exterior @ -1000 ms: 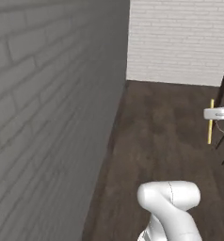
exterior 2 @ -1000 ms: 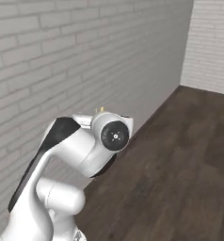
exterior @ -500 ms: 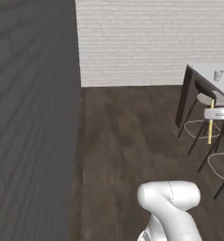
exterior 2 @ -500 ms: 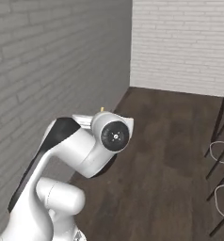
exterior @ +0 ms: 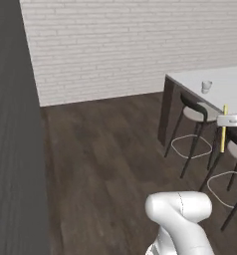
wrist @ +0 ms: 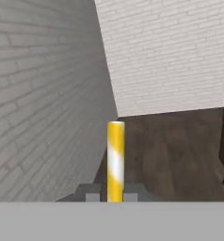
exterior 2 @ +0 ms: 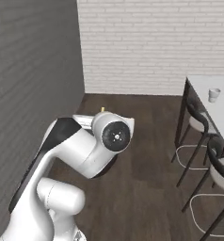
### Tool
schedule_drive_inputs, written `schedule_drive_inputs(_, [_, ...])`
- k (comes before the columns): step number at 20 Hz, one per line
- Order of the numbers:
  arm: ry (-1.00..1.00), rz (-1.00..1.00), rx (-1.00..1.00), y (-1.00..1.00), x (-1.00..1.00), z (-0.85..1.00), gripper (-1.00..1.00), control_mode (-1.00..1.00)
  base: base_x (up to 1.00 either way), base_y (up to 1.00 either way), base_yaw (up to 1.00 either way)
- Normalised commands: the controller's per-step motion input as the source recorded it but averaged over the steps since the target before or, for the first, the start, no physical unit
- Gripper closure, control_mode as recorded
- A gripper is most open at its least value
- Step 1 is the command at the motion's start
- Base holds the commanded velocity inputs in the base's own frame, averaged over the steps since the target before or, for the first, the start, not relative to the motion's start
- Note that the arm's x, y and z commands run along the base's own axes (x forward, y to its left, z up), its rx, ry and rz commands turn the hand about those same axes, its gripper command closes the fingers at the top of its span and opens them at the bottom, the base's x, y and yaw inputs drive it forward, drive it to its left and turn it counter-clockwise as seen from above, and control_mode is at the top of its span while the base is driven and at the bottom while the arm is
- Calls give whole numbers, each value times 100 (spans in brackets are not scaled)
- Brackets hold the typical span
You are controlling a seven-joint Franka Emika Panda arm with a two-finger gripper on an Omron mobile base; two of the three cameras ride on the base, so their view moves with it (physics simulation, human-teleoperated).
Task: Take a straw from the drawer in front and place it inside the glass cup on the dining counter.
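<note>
Straw (wrist: pixel 116 160) stands upright between the two dark finger tips in the hand view, the gripper (wrist: pixel 115 195) clamped tight above its middle, a white stripe slanting across its yellow side. From the left base view the same yellow stick (exterior: pixel 223 128) hangs vertical at the right edge, crossing the white hand — the fingers themselves are hard to make out there. Beyond it the dining counter (exterior: pixel 225 84) shows its white top on a dark base, and the glass cup (exterior: pixel 206 86) sits on that top near the corner, well apart from the straw. In the right base view the cup (exterior 2: pixel 214 94) stands on the counter (exterior 2: pixel 204 84) at the far right. Dark stools (exterior: pixel 196 112) with pale seats line the counter's near side — on a dark wood floor (exterior: pixel 105 149), with a white brick wall (exterior: pixel 120 45) behind.
</note>
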Motion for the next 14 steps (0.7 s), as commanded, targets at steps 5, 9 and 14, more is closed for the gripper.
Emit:
schedule_drive_inputs(5, [0,0,0,0,0,0,100,100,99,18,-40])
schedule_drive_inputs(9, [0,0,0,0,0,0,100,100,100,23,-40])
schedule_drive_inputs(14, [0,0,0,0,0,0,100,100,97,25,-42])
